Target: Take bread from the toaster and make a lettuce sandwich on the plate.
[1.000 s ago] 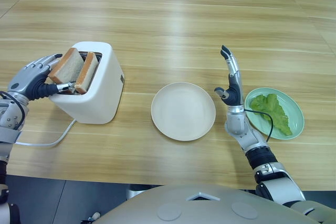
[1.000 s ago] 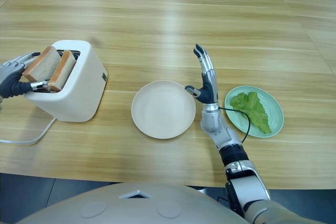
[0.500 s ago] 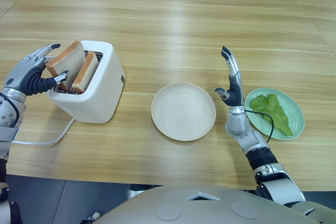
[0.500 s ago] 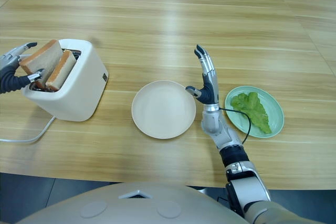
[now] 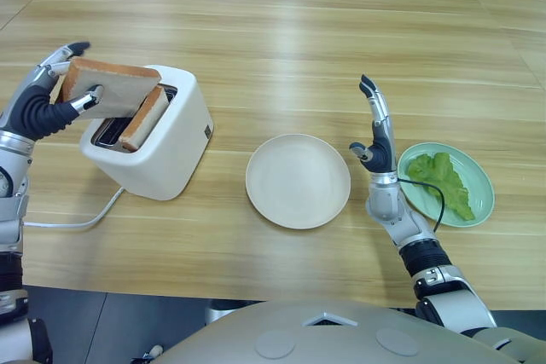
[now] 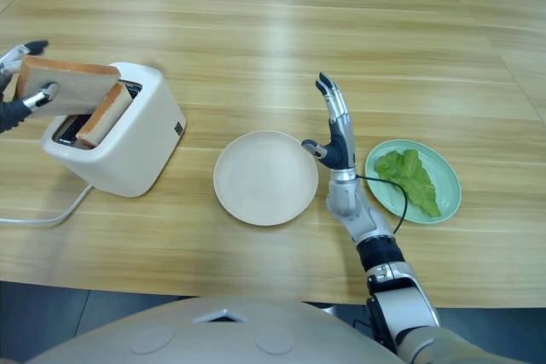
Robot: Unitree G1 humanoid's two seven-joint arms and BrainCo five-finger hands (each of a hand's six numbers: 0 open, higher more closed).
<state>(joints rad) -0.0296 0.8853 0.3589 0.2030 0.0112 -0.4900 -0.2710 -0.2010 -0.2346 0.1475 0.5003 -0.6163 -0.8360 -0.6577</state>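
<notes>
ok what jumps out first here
The left hand holds a bread slice over the white toaster at left, a second slice in its slot. Mid-table sits a cream plate; right of it the right hand stands upright, open, beside lettuce on a green plate.

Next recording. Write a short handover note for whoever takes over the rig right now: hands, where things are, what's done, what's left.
Left hand: fingers shut on a bread slice, held over the toaster.
Right hand: open, upright between the white plate and the green plate holding the lettuce.
Second slice sits in the toaster slot.
Done: one slice out.
Left: slice onto white plate, lettuce on it, second slice on top.
</notes>
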